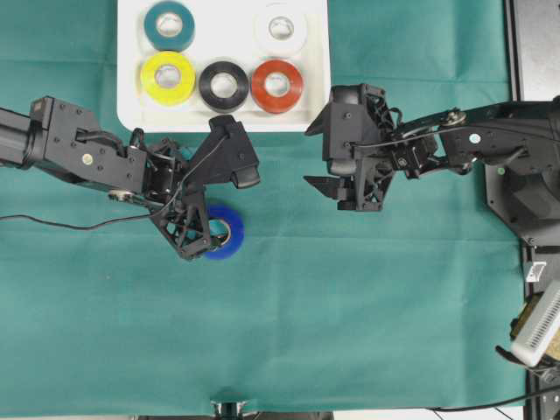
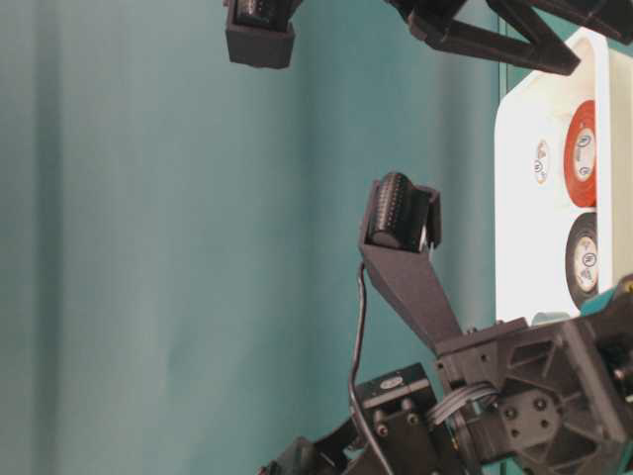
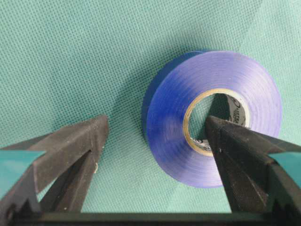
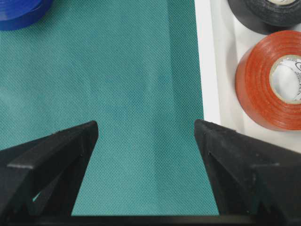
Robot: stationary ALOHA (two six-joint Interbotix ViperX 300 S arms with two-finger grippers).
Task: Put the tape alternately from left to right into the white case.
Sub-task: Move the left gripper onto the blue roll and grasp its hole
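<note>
Blue roll (image 1: 226, 233) lies flat on the green bench cloth (image 1: 367, 332), lower-left of centre in the overhead view, hole facing up, so no long axis to line up with. It's the only tape outside the white case (image 1: 129, 105), which sits at upper centre w/ five rolls inside: teal (image 1: 170, 25) and white (image 1: 281, 29) in the back row, yellow (image 1: 167, 78), black (image 1: 223, 85) and red-orange (image 1: 276, 86) in front.

Left gripper (image 1: 224, 203) is right over the blue roll. In the left wrist view the right-hand finger (image 3: 235, 146) sits at the core hole while the other finger (image 3: 82, 146) stands outside the roll, apart from its left edge. So the near wall of the ring lies between the fingers. Gripper is wide, nothing clamped; can't tell if the inner finger touches the core yet.

Right gripper (image 1: 337, 157) hovers right of centre, just off the case's lower-right corner, also wide and empty; in its own view only cloth lies between the fingers, blue roll far off at upper left.

Left arm is clearly nearer. Judgement: next move is a pinch across the ring wall, then lift up-frame to the case.
</note>
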